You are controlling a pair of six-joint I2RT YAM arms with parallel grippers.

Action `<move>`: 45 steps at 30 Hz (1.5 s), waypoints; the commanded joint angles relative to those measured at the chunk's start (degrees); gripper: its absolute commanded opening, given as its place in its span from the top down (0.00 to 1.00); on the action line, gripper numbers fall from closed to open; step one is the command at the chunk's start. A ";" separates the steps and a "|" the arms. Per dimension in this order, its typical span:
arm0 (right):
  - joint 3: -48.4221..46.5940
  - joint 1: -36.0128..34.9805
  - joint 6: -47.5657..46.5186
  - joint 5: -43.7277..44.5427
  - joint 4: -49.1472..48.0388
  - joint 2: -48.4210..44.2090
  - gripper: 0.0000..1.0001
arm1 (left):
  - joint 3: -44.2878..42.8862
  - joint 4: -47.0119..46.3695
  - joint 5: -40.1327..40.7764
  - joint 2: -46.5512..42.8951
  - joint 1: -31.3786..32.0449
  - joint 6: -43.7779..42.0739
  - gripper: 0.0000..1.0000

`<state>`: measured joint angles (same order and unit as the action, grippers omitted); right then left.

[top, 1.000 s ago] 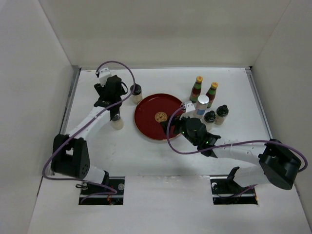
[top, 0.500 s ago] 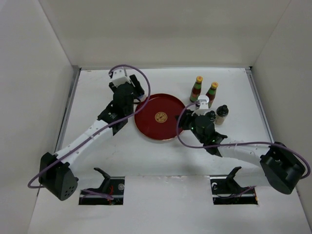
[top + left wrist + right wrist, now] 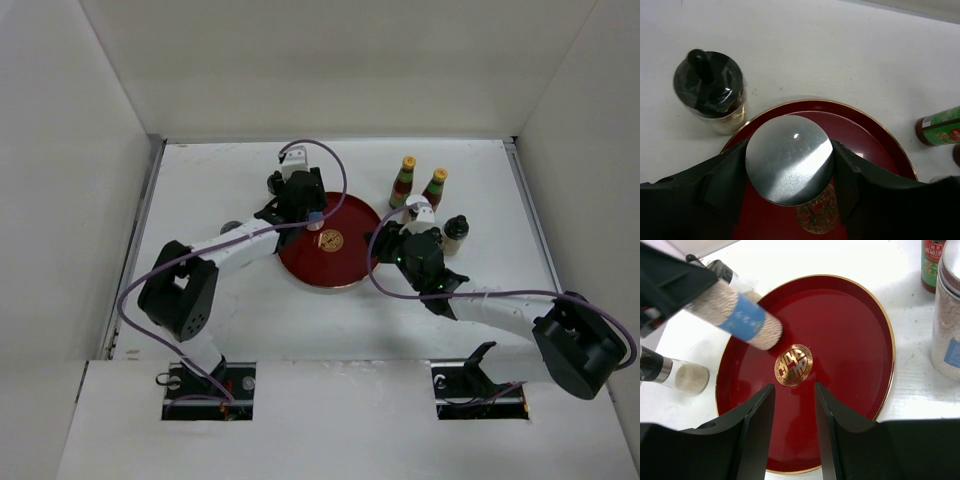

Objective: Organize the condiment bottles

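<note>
My left gripper (image 3: 312, 214) is shut on a silver-capped cylinder (image 3: 790, 159) with a blue label. It holds the cylinder tilted over the left part of the red round tray (image 3: 352, 270). The cylinder also shows in the right wrist view (image 3: 742, 316). My right gripper (image 3: 794, 386) is open and empty, well above the tray's right rim, also seen in the top view (image 3: 383, 248). Two brown yellow-capped bottles (image 3: 403, 183) (image 3: 434, 187) stand behind the tray's right side. A second silver-capped cylinder (image 3: 947, 325) stands right of the tray. A dark-capped jar (image 3: 455, 232) stands further right.
A dark-capped glass jar (image 3: 710, 91) stands just off the tray's far left rim. Another dark-capped jar (image 3: 677, 376) stands left of the tray. White walls close in the table on the left, back and right.
My left arm has swung right from the table's left side, carrying the silver-capped cylinder over the tray. My right gripper has shifted a little to the right.
</note>
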<state>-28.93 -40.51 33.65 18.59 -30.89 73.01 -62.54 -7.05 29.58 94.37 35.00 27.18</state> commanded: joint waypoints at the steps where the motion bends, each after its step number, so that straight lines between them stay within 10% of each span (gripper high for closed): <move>1: 0.71 0.39 1.33 -0.40 -2.77 -1.64 0.56 | -6.27 -8.33 -0.67 1.42 0.28 -0.98 0.61; 8: 0.80 0.31 1.07 -0.57 -2.68 -2.17 0.54 | -8.91 -9.03 0.65 6.88 0.46 -3.62 0.57; 18: 0.36 0.13 0.63 -1.36 -3.12 -0.95 0.35 | -6.89 -9.56 1.62 3.73 1.69 -5.91 0.23; 30: 0.45 0.30 0.71 -1.54 -2.95 -1.12 0.33 | -0.56 -6.50 2.85 -7.53 -5.33 -3.72 0.26; 45: -0.61 -0.22 -0.86 -1.80 -3.11 0.11 0.24 | -6.53 2.74 -1.11 2.74 -9.21 -5.03 0.26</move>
<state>-28.12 -40.47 33.78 17.50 -30.89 72.90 -65.06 -4.14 29.67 96.53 26.30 22.87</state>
